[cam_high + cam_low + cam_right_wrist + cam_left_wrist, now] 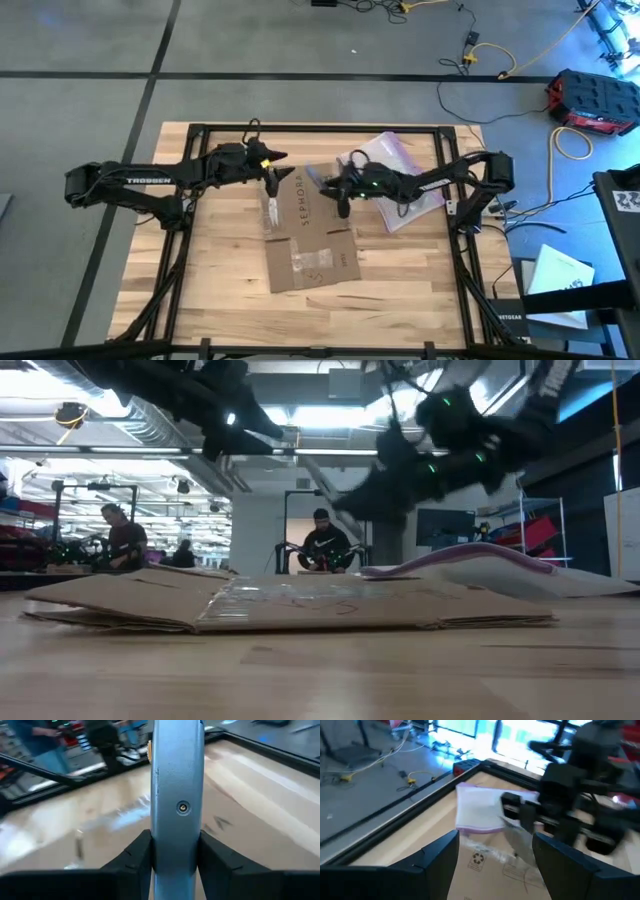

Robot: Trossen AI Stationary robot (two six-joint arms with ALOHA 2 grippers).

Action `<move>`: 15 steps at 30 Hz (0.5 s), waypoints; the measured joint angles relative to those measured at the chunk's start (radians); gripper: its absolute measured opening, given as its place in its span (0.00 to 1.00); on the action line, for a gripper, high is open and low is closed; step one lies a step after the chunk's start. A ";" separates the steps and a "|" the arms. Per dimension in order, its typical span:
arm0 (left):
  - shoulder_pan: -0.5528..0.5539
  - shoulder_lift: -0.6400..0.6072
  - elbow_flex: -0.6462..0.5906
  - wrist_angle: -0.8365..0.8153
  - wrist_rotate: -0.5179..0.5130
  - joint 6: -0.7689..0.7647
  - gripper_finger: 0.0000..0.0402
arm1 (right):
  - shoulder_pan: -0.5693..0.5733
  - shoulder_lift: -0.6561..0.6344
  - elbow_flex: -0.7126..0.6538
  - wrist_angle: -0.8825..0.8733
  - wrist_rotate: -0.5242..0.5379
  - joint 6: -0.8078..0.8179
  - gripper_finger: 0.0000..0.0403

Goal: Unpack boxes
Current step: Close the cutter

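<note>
1. We see a flattened brown cardboard box (308,240) with black "SEPHORA" lettering lying opened out near the middle of the pale wooden desk (400,280), its panels spread flat and strips of clear tape showing on its surface.

2. In the low view the same box (290,605) lies flat on the desk, one edge lifted slightly.

3. At about two o'clock from the box lies a clear plastic bag with a purple zip edge (395,160), partly under the right arm; in the left wrist view the bag (480,810) lies just past the far edge of the cardboard.

4. The left gripper (272,185) hangs above the box's edge at about eleven o'clock from its middle. Its two dark fingers (440,852) stand moderately apart in its wrist view, with nothing between them.

5. The right gripper (342,205) hangs over the box's far edge at about one o'clock, well clear of the desk in the low view. Its fingers are clamped on a grey, flat, knife-like tool (177,795), which runs straight out between them.

6. The two grippers are near each other, apart, above the far side of the box.

7. In the room behind, a person (325,545) sits at a distant bench.
</note>
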 joint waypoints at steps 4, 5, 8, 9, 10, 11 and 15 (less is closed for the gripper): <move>-0.032 0.000 0.000 -0.014 0.003 0.074 0.59 | 0.000 0.068 -0.086 0.244 0.058 0.006 0.26; -0.038 0.001 0.000 -0.011 0.003 0.091 0.59 | 0.000 0.087 -0.093 0.300 0.065 0.005 0.26; -0.044 0.002 0.000 -0.028 0.002 0.113 0.59 | 0.000 0.167 -0.101 0.384 0.084 0.003 0.26; -0.045 0.002 0.000 -0.039 0.003 0.110 0.59 | 0.000 0.199 -0.101 0.423 0.084 0.004 0.26; -0.045 0.002 0.000 -0.048 0.003 0.096 0.59 | 0.000 0.226 -0.101 0.472 0.078 0.011 0.26; -0.044 0.002 0.000 -0.053 0.002 0.087 0.59 | 0.000 0.251 -0.098 0.534 0.068 0.021 0.26; -0.044 0.002 0.000 -0.075 0.000 0.061 0.59 | 0.000 0.338 -0.089 0.633 0.037 0.031 0.26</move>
